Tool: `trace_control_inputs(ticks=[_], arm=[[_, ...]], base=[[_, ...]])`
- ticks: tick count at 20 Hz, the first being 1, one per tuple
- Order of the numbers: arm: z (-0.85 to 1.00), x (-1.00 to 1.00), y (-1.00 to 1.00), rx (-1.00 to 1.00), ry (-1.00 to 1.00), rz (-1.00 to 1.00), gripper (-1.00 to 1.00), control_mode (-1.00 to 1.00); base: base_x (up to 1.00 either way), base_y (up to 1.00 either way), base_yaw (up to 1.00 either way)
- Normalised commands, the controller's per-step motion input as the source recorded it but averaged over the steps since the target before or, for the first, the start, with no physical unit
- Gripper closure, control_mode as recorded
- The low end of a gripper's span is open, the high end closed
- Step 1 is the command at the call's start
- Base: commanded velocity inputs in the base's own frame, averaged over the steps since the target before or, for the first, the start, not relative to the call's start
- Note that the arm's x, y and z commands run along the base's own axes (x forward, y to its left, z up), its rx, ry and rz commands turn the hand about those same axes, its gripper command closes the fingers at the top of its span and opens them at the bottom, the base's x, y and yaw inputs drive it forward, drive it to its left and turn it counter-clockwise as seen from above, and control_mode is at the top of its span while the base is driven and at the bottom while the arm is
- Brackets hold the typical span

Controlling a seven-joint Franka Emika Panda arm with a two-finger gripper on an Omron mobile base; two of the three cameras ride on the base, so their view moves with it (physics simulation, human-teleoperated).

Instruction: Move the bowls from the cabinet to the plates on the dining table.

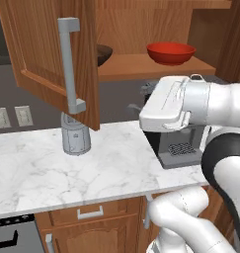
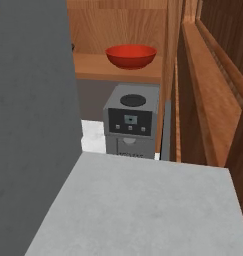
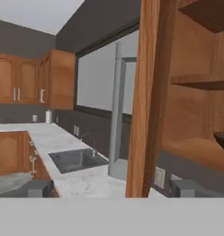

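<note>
The cabinet (image 1: 141, 29) stands open, its left door (image 1: 52, 59) swung out over the marble counter (image 1: 67, 163), and both bowls are inside on the lower shelf. The red bowl (image 1: 171, 52) sits toward the right end of that shelf, directly above the coffee machine (image 2: 130, 120). The dark brown bowl (image 1: 103, 53) sits further left on the same shelf, half hidden behind the edge of the open door; its rim also peeks in at the right edge of the hand view (image 3: 222, 139).

The gripper (image 3: 113, 188) is spread wide and holds nothing; its two dark fingertips (image 3: 37, 188) frame the door's edge, and it looks sideways past the cabinet toward a sink (image 3: 76, 159) rather than at either bowl. The arm's wrist hangs below the shelf, in front of the coffee machine.

Judging from this, the opening of the cabinet is done, but neither bowl has been picked up. Still ahead: reaching in for a bowl, carrying it to a plate on the dining table, then the same for the second bowl
</note>
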Motion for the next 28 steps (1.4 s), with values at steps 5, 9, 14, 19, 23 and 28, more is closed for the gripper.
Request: trace_control_inputs(ticks=[5,9,14,19,23,28], arm=[[0.0,0.04,-0.13,0.0,-0.01,0.44,-1.0,-1.0],[0.0,0.08,-0.03,0.0,-0.03,0.37,-1.0,-1.0],[0.0,0.14,0.04,0.0,0.0,0.33,-1.0,-1.0],[0.0,0.22,0.16,0.0,0.0,0.26,-1.0,-1.0],[0.0,0.26,0.21,0.0,0.0,0.21,-1.0,-1.0],[0.0,0.2,0.25,0.0,0.0,0.18,-1.0,-1.0]], base=[[0.0,0.0,0.0],[0.0,0.0,0.0],[0.0,0.0,0.0],[0.0,0.0,0.0],[0.0,0.0,0.0],[0.0,0.0,0.0]])
